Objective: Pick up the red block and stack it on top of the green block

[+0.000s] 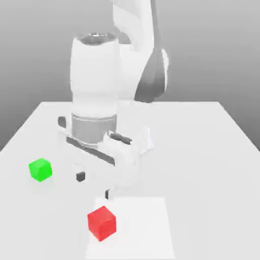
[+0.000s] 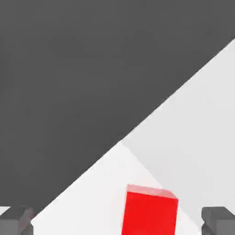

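Observation:
The red block (image 1: 102,222) rests on the white table near its front edge, on a brighter white patch. The green block (image 1: 40,169) sits apart from it, toward the exterior view's left and a little farther back. My gripper (image 1: 94,185) hovers above the table between the two blocks, just behind the red one, fingers pointing down and open with nothing between them. In the hand view the red block (image 2: 150,213) lies between the two dark fingertips (image 2: 219,220), which stand far apart on either side of it.
The white table (image 1: 203,152) stretches wide to the exterior view's right. The arm's bulky white body (image 1: 101,86) rises behind the gripper. A brighter rectangular patch (image 1: 147,228) marks the table's front. In the hand view the table's edge (image 2: 174,98) meets dark floor.

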Action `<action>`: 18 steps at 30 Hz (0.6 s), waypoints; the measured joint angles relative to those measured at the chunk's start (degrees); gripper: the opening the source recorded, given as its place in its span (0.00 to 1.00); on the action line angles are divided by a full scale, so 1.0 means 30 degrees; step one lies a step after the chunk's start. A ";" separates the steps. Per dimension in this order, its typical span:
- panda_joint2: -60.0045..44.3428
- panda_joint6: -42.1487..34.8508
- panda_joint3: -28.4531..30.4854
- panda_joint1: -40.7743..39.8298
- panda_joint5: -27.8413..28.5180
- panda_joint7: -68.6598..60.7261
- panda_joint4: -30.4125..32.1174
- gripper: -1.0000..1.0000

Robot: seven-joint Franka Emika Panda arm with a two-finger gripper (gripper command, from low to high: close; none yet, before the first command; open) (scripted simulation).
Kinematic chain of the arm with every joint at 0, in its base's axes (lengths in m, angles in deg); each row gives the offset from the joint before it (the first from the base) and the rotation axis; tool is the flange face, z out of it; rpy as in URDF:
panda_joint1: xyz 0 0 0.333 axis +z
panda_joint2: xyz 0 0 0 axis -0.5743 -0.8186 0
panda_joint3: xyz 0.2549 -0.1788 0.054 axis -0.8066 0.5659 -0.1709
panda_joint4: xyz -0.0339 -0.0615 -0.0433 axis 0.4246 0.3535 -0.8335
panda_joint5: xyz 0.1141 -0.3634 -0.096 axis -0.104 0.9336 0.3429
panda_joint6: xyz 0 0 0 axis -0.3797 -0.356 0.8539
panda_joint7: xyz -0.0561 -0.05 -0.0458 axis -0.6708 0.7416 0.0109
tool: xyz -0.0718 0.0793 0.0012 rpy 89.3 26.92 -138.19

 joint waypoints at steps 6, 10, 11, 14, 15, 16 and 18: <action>-0.4111 0.3203 0.0663 0.0469 0.0552 0.1103 -0.0165 0.50; -0.4633 0.3655 0.0811 0.0589 0.0687 0.1209 -0.0237 0.00; -0.4634 0.3668 0.0809 0.0587 0.0694 0.1217 -0.0238 0.00; -0.4679 0.3708 0.0806 0.0579 0.0724 0.1245 -0.0243 0.00; -0.4224 0.3330 0.0694 0.0495 0.0601 0.1164 -0.0174 0.00; -0.3649 0.2842 0.0583 0.0423 0.0412 0.1022 -0.0089 0.00; -0.2356 0.1747 0.0391 0.0310 0.0051 0.0745 0.0107 0.00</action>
